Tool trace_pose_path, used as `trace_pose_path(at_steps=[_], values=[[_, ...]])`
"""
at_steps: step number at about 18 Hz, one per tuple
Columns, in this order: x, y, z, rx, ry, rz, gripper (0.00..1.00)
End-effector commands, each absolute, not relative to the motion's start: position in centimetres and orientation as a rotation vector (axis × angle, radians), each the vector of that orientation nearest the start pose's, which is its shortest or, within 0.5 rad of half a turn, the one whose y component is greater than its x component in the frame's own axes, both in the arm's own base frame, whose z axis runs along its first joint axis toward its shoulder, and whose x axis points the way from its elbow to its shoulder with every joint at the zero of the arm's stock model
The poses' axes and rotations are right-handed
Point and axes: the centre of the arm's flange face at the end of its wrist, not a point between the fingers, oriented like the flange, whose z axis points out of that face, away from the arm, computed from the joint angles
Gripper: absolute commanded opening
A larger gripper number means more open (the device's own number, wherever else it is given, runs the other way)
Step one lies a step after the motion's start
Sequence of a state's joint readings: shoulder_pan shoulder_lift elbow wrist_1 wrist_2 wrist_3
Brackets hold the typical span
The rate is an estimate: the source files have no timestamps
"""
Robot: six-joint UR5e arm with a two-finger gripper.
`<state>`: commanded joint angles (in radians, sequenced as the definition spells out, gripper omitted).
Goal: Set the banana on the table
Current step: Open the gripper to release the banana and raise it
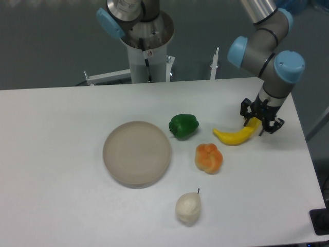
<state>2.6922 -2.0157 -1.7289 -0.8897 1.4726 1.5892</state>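
The banana [235, 136] is small, bright yellow and smoothly curved, with a plastic sheen and a pointed left tip. It lies on the white table [56, 149], right of centre, its body running from lower left up towards the right. Its left tip points towards the green pepper [183, 126], and the orange lobed fruit [208, 158] sits just below and to the left of it, apart from it.

The tool [260, 122] stands over the banana's upper right end, pointing down from the arm [267, 49] that reaches in from the top right. The black fingers [247, 109] straddle that end of the banana, one on each side of it, and the yellow shows between them. They look slightly spread, but at this size it cannot be told whether the pads are pressing the banana or standing just off it. The rest of the banana stretches out to the left of the tool, in the open.

Further left, the round beige plate [136, 152] rests on the table, and a whitish pear [188, 208] lies near the front edge.
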Motion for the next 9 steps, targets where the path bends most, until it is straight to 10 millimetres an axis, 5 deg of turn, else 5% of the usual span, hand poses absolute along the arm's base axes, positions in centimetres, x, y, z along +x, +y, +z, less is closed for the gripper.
trace_pose_path(at_steps=[9], values=[[-48.8,45.1,28.6,-2.887,0.750,0.258,1.00]])
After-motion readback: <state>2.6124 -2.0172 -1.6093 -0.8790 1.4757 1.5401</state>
